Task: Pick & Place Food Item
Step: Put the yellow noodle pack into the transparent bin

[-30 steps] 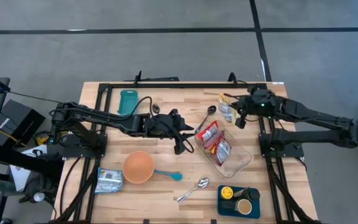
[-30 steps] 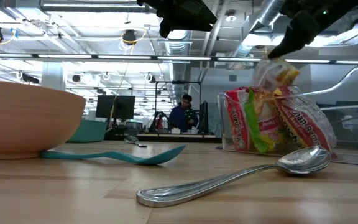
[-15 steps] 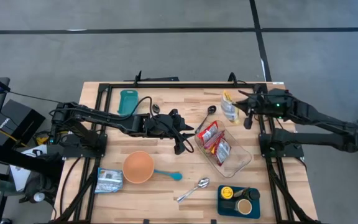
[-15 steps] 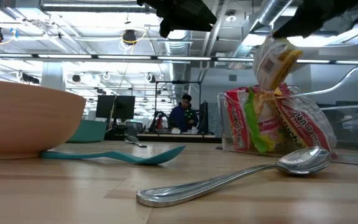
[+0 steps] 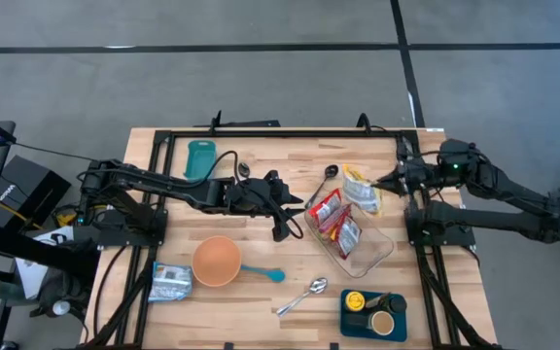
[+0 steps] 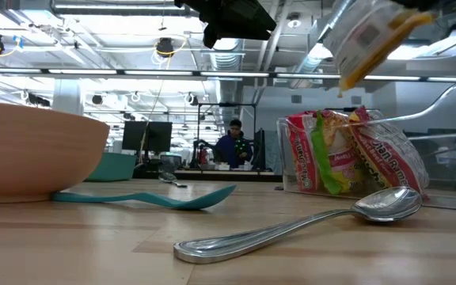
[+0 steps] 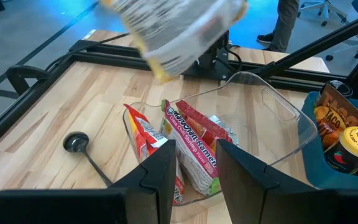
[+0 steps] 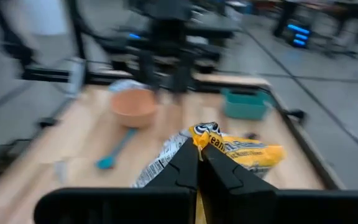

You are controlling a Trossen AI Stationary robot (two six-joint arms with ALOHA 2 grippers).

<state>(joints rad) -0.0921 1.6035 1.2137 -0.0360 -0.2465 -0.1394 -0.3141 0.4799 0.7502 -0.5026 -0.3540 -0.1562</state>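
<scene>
Far left front: a silver foil packet (image 5: 172, 280), then an orange bowl (image 5: 216, 261) with a teal spoon (image 5: 263, 273) beside it. A teal dish (image 5: 199, 157) sits at the back. The left gripper (image 5: 282, 225) hangs mid-table just left of the clear container (image 5: 377, 255), fingers slightly parted, nothing between them. The container holds three red noodle packs (image 5: 335, 222). The right gripper (image 5: 387, 180) is clenched on a yellow-and-clear snack bag (image 5: 362, 189), held aloft above the container's rear edge.
</scene>
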